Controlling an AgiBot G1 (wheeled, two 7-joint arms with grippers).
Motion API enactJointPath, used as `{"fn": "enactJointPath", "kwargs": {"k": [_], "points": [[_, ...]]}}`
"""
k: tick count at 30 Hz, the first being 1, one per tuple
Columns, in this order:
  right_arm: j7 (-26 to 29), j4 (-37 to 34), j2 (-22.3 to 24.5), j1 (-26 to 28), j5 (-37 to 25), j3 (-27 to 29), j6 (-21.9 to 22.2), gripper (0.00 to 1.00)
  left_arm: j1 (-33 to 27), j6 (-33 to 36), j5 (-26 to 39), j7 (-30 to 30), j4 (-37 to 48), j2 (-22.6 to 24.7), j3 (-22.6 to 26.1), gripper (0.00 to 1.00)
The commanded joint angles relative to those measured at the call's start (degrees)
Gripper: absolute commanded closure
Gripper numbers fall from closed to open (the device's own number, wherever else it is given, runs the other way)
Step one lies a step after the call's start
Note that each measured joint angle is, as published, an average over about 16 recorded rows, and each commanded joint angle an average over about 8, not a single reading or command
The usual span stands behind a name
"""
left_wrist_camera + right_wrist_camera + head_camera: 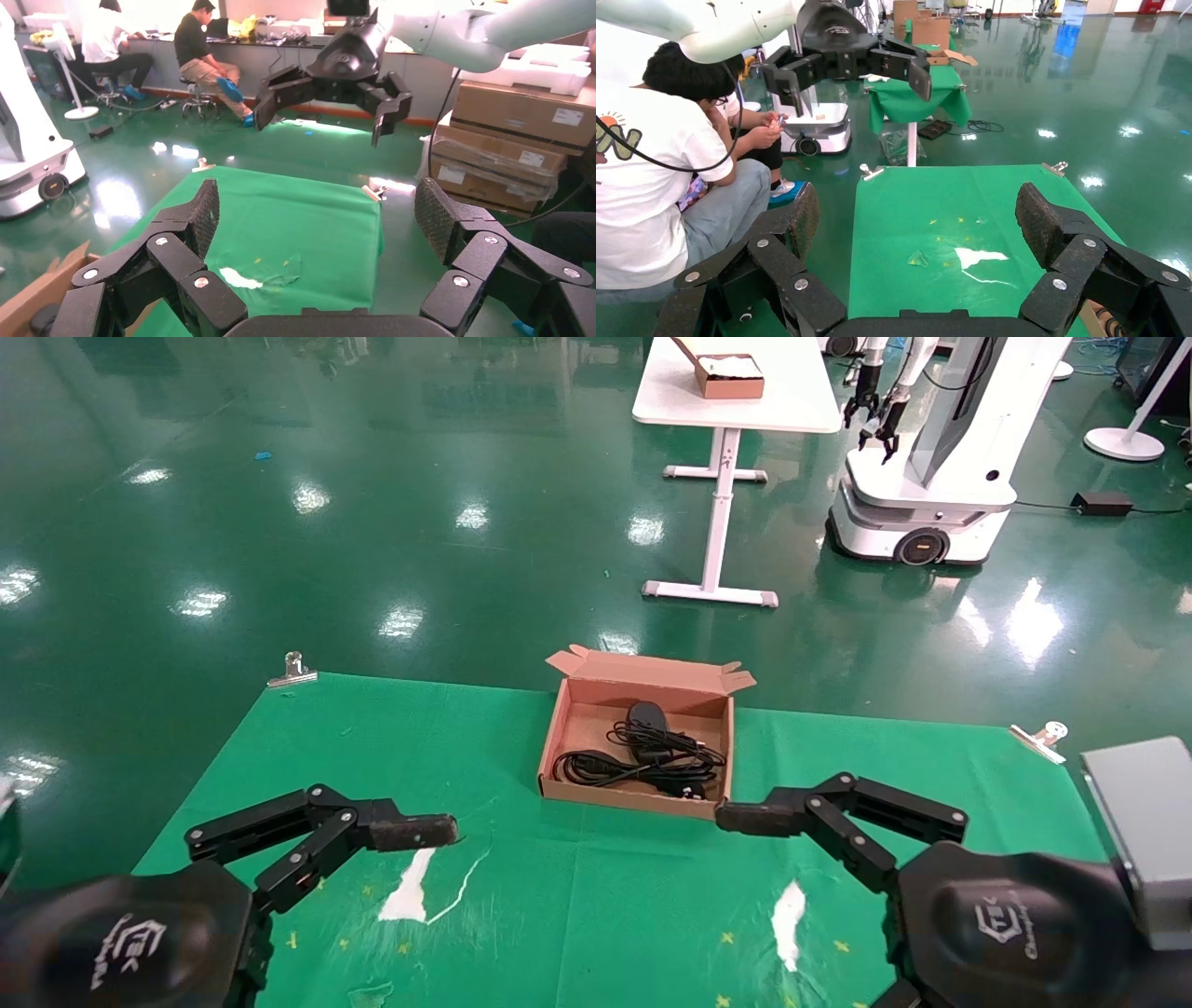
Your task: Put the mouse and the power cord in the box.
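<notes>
The brown cardboard box [559, 738] sits at the far middle of the green-covered table, its flaps open on the far edge. Inside it the black mouse [646, 716] lies toward the back with its thin wire bundled beside it. The thicker power cord [596, 768] is coiled along the box's front. My left gripper [419, 831] [320, 210] hovers open over the cloth, to the front left of the box, holding nothing. Just off the box's front right corner, my right gripper [750, 819] [916, 210] is also open, with nothing between its fingers.
Metal clips [293, 670] [1043, 738] pin the cloth at the far corners. White tears [410, 887] [790, 910] mark the cloth near me. A grey block [1141, 831] is mounted at my right wrist. A person [659, 182] sits beside the table; another robot [931, 477] stands beyond.
</notes>
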Motion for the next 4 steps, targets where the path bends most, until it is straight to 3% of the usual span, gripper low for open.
{"fn": "enactJointPath", "kwargs": {"k": [1,4], "points": [[0.0,0.0,0.0,0.0,0.0,0.0,0.0,0.00,0.1,0.1,-0.2,0.0,-0.1,-0.1,-0.1,0.00],[0.0,0.0,0.0,0.0,0.0,0.0,0.0,0.00,0.0,-0.1,0.1,-0.1,0.1,0.0,0.1,0.00]]}}
